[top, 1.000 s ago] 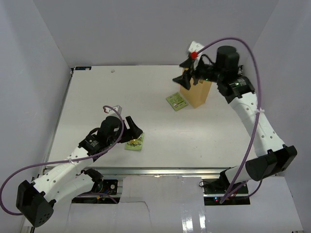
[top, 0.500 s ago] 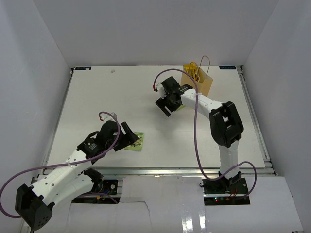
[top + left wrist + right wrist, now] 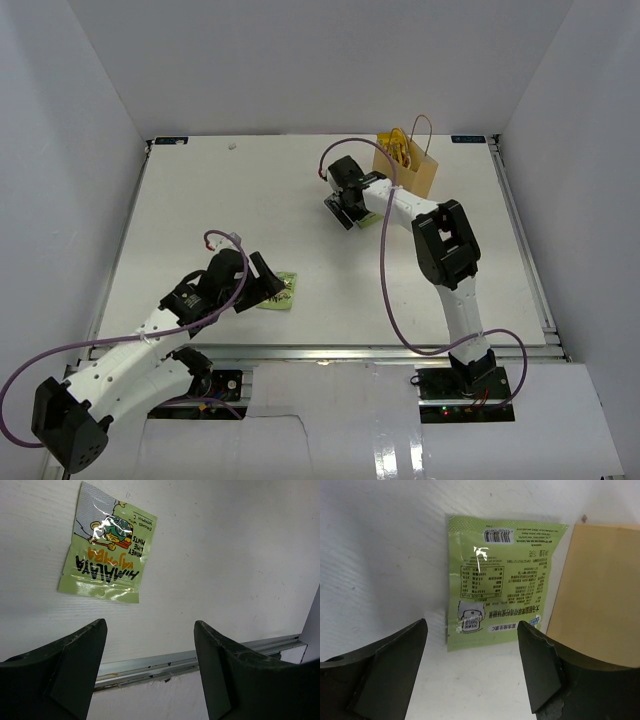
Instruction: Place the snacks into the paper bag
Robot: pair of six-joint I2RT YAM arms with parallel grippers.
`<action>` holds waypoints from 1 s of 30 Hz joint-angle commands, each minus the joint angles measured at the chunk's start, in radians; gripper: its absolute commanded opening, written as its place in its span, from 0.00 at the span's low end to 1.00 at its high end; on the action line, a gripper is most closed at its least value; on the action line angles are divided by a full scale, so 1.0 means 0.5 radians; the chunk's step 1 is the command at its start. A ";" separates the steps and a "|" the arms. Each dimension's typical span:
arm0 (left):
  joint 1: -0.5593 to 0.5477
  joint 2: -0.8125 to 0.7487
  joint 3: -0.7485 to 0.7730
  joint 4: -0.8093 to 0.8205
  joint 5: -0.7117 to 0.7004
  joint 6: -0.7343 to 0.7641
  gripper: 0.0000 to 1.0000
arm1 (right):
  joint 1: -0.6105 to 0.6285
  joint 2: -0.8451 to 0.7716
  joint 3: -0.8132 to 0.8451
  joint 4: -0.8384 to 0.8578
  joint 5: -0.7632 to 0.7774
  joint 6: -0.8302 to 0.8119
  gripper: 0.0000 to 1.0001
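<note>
A light-green pack lies flat near the table's front edge, also in the top view. My left gripper is open and empty just short of it, seen from above. A second light-green pack lies printed side down against the foot of the tan paper bag. My right gripper is open and empty, low over the table just before it. The bag stands upright with something yellow at its open top. The larger green chip bag is out of view.
The table's metal front rail runs close under my left gripper. White walls enclose the table on three sides. The purple cables loop along both arms.
My right gripper has come down from above the bag's mouth to table level left of the bag, facing the light-green pack. My left gripper has barely shifted.
</note>
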 commanded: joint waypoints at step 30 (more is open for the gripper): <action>0.012 -0.153 -0.112 0.347 0.119 -0.001 0.81 | -0.149 0.142 -0.159 -0.123 -0.814 -0.166 0.10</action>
